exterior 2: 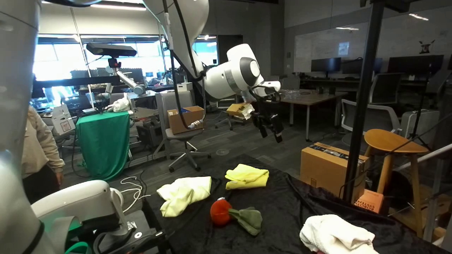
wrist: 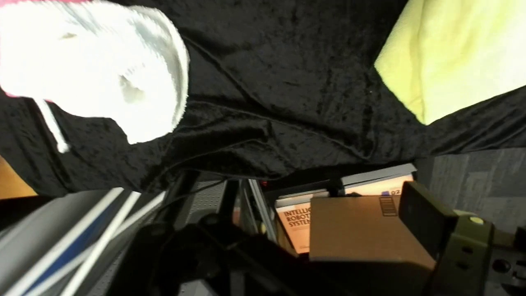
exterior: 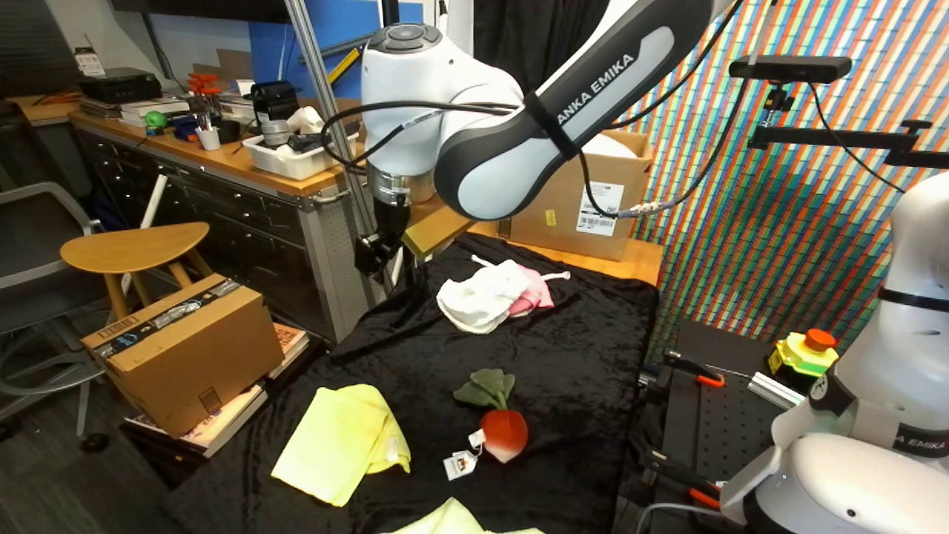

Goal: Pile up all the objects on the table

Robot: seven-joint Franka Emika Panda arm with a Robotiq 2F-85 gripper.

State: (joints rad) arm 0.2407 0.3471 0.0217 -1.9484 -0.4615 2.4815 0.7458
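Far left, off the table: wooden stool (exterior: 133, 248); just right of it, brown cardboard box (exterior: 185, 356), tape along the top, resting on books (exterior: 230, 417). Table (exterior: 578, 363): black fabric top, creased. Leftmost on it, yellow cloth (exterior: 337, 441), lying flat, right corner folded over. Gripper (exterior 2: 271, 138), in an exterior view: raised in the air near the table's edge, fingers angled down, jaws spread wide, empty; whether it hangs over the fabric, cannot tell. Near side, pale yellow cloth (exterior 2: 187, 192), bunched, near the yellow cloth but apart from it. Far side, white cloth (exterior: 482, 297), crumpled. Nearer, slightly right: red ball-like item (exterior: 504, 430), on its side, green leaves (exterior: 489, 391) toward the far side, 2 white tags (exterior: 460, 465) at its left. Rightmost of the 5 objects, pink cloth (exterior: 537, 293), touching the white cloth and partly under it, white cord (exterior: 556, 276) sticking out right. Other 3 objects: separate on the fabric.
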